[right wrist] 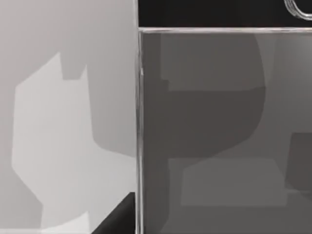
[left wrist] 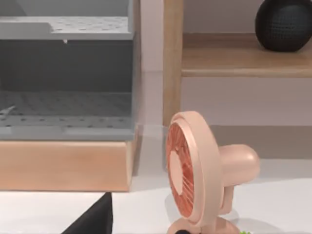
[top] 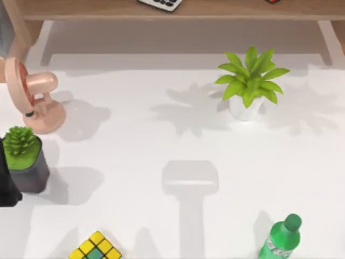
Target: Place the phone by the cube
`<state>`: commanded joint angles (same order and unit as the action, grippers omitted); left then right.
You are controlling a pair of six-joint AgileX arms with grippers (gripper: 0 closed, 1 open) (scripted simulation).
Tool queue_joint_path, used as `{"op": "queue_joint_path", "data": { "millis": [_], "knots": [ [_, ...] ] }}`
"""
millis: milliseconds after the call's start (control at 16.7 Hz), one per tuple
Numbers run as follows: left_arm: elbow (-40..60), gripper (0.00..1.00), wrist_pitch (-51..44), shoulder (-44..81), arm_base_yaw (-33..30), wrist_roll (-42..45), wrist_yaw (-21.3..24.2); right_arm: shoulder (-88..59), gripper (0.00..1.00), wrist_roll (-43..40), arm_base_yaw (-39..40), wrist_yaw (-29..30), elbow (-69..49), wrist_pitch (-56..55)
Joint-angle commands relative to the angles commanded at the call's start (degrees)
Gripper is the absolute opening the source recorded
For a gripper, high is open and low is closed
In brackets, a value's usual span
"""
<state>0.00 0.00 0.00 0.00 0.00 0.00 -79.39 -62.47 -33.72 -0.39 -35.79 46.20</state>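
The small puzzle cube (top: 96, 248) with yellow, green and orange tiles lies at about 7 o'clock on the white table (top: 135, 145), cut by the top view's edge. The flat phone with glossy grey screen (right wrist: 219, 146) is seen very close in the right wrist view, with a dark part of the right gripper (right wrist: 117, 217) just beside its edge. I cannot tell if this pincer is released or clenched.

At 9 o'clock the left arm (top: 6, 183) is beside the dark grey square pot with green succulent (top: 24, 159). Its left gripper (left wrist: 92, 222) faces the pink round fan (left wrist: 195, 175). Its state I also cannot tell. A green plastic bottle (top: 280, 240) stands at 5 o'clock.
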Motion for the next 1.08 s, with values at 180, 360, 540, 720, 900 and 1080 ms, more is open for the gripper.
{"op": "queue_joint_path", "data": {
  "millis": [180, 360, 540, 720, 900, 1080],
  "knots": [
    [0.0, 1.0, 0.0, 0.0, 0.0, 0.0, 0.0, -0.25, 0.0, 0.09, 0.02, -0.01, 0.17, -0.14],
    [0.0, 1.0, 0.0, 0.0, 0.0, 0.0, 0.0, 0.67, 0.0, 1.09, 1.12, 0.23, -1.05, -0.18],
    [0.0, 1.0, 0.0, 0.0, 0.0, 0.0, 0.0, 1.67, 0.0, 5.67, 6.62, 1.14, -5.44, -0.36],
    [0.0, 1.0, 0.0, 0.0, 0.0, 0.0, 0.0, 2.11, 0.0, 13.25, 15.36, 2.35, -10.99, -0.62],
    [0.0, 1.0, 0.0, 0.0, 0.0, 0.0, 0.0, 1.82, 0.0, 22.8, 26.44, 3.98, -17.21, -1.09],
    [0.0, 1.0, 0.0, 0.0, 0.0, 0.0, 0.0, 0.73, 0.0, 33.39, 38.88, 5.91, -23.83, -1.51]
  ]
}}
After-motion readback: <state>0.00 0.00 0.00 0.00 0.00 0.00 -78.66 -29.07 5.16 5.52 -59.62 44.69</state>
